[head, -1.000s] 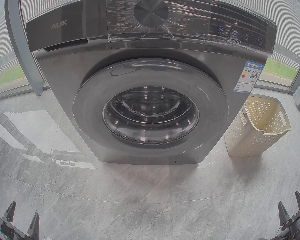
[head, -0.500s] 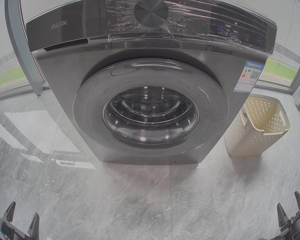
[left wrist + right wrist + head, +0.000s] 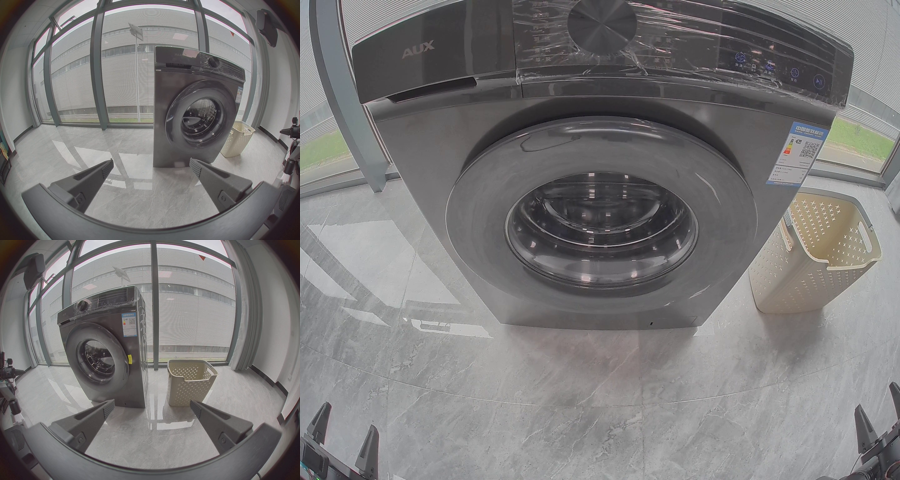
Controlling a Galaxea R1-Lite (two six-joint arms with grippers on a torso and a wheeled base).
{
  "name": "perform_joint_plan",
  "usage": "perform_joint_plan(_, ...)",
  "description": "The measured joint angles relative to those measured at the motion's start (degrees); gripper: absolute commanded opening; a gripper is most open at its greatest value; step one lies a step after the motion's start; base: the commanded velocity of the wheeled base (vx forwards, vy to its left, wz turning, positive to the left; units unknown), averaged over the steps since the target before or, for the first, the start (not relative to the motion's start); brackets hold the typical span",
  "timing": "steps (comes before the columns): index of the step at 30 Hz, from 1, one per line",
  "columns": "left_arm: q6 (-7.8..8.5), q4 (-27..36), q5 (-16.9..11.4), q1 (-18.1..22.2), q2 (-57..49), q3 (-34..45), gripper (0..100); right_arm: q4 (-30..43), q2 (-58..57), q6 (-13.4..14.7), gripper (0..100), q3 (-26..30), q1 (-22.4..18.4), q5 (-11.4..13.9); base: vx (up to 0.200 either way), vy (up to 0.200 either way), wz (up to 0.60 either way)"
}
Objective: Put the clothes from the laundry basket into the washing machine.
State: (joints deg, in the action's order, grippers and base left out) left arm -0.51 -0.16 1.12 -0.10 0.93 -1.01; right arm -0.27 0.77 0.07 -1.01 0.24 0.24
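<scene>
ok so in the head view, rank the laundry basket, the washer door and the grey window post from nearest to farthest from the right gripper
From the right gripper, low at the right edge:
1. laundry basket, on the floor at the right, on this gripper's side.
2. washer door, shut, in the centre.
3. grey window post, far left at the back.

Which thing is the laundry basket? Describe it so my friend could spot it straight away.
Start at the big grey washing machine before the windows. On the floor beside it, on the robot's right, stands the laundry basket. It is the only cream-coloured thing there: an open plastic tub with walls full of small holes.
</scene>
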Motion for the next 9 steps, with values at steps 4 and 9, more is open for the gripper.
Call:
perform_joint_plan(4, -0.04, 0.0, 0.0, 0.0, 0.0, 0.0, 100, 0.0, 0.0, 0.1, 100, 0.0, 0.0, -0.1, 0.000, 0.000, 0.00)
perform_joint_plan(9, -0.04, 0.0, 0.0, 0.0, 0.0, 0.0, 100, 0.0, 0.0, 0.1, 100, 0.0, 0.0, 0.0, 0.000, 0.000, 0.00)
